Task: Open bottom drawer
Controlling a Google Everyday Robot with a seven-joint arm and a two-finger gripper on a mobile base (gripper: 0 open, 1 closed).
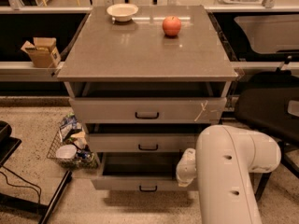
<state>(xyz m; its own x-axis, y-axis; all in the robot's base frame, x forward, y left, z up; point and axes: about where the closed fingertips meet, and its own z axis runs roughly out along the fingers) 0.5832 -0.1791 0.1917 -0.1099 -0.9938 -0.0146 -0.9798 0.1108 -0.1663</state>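
Note:
The grey three-drawer cabinet stands in the middle. Its bottom drawer [135,182] is pulled out the furthest, showing a dark inside [138,164] and a small black bar handle [148,188]. The middle drawer [145,143] and the top drawer [145,110], which has a pale mark at its right end, are each out a little. My white arm [231,171] rises at the lower right. The gripper [186,168] is at the bottom drawer's right end, visible just left of the arm.
On the cabinet top [145,50] are a white bowl [122,11] and a red apple [172,25]. A cardboard box [41,52] sits on a ledge at the left. A wire basket of items [70,143] stands on the floor left of the drawers. A dark chair [268,111] is at the right.

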